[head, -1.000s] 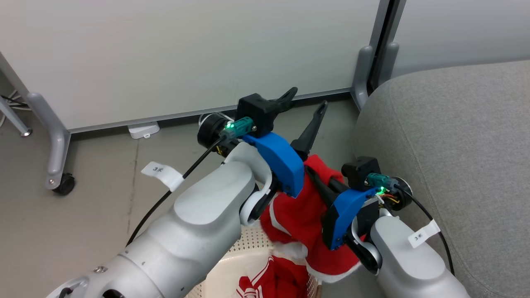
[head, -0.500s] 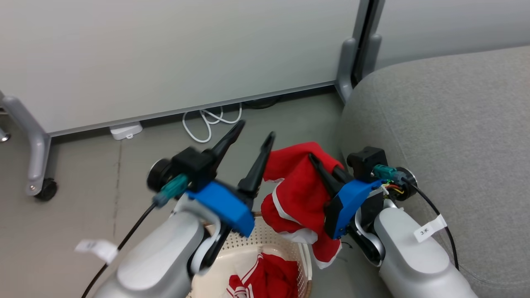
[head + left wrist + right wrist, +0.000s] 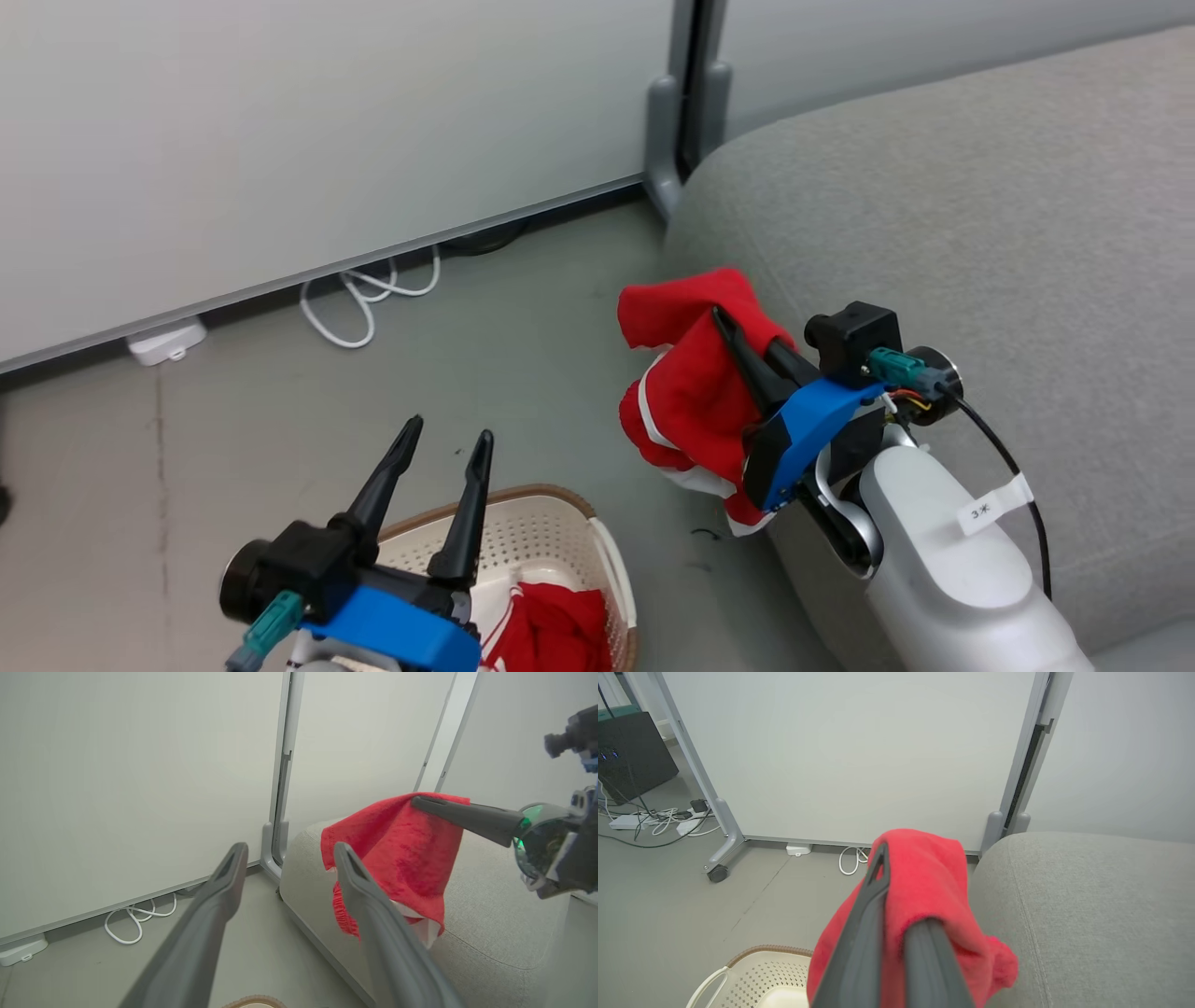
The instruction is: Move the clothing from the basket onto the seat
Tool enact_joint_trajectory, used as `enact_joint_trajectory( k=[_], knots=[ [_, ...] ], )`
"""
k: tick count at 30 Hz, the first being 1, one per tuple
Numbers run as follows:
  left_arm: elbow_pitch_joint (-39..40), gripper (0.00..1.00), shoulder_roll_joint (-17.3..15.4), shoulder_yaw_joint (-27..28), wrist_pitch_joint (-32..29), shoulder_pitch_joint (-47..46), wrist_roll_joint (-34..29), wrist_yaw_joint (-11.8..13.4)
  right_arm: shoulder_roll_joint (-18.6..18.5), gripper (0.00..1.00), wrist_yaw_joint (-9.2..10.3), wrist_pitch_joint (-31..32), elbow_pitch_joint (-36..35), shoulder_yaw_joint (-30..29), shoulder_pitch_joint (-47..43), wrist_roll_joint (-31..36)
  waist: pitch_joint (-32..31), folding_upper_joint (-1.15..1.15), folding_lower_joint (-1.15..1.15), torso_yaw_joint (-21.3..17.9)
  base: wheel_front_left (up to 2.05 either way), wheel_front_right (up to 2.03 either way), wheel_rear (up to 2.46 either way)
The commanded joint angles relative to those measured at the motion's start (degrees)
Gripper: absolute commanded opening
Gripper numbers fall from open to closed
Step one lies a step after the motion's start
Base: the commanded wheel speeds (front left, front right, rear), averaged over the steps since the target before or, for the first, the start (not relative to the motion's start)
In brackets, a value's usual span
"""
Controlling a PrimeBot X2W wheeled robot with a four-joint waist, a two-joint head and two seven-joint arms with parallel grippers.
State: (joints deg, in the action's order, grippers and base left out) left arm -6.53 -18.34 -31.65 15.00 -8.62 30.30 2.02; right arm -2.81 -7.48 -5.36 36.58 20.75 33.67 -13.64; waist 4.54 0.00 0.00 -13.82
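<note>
Left end effector [image 3: 449, 429] lower now, wide, empty, over basket [image 3: 611, 569]; right end effector [image 3: 724, 322] tight on clothing [image 3: 691, 392] beside seat [image 3: 934, 233]; cable [image 3: 359, 308] beyond.

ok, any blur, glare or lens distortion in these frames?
Head view: even soft light, no glare; left gripper slightly soft. Left wrist view: its dark fingers soft up close, grey partition posts lean. Right wrist view: bright red fabric garment soft near the lens, white wall panel behind sharp.
</note>
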Motion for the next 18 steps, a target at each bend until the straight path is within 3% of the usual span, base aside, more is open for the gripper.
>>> enact_joint_trajectory(
  k=[1,14,18],
  knots=[
    [0.62,1.0,0.4,1.47,0.26,1.08,-0.94,-0.04,-0.15,0.0,-0.03,0.13,-0.6,-0.29,-0.83,0.31,0.16,0.0,0.0,-2.69,0.0,0.0,0.0],
    [0.24,1.0,3.34,9.27,0.27,5.6,-7.12,-3.68,-0.11,0.0,-0.03,1.73,-6.2,-2.63,-4.16,1.93,1.55,0.0,0.0,-16.07,0.0,0.0,0.0],
    [-0.47,1.0,3.63,9.36,0.27,4.45,-8.37,-5.04,-0.11,0.0,-0.03,1.85,-7.49,-4.66,-5.33,2.38,2.46,0.0,0.0,-17.84,0.0,0.0,0.0]
  ],
)
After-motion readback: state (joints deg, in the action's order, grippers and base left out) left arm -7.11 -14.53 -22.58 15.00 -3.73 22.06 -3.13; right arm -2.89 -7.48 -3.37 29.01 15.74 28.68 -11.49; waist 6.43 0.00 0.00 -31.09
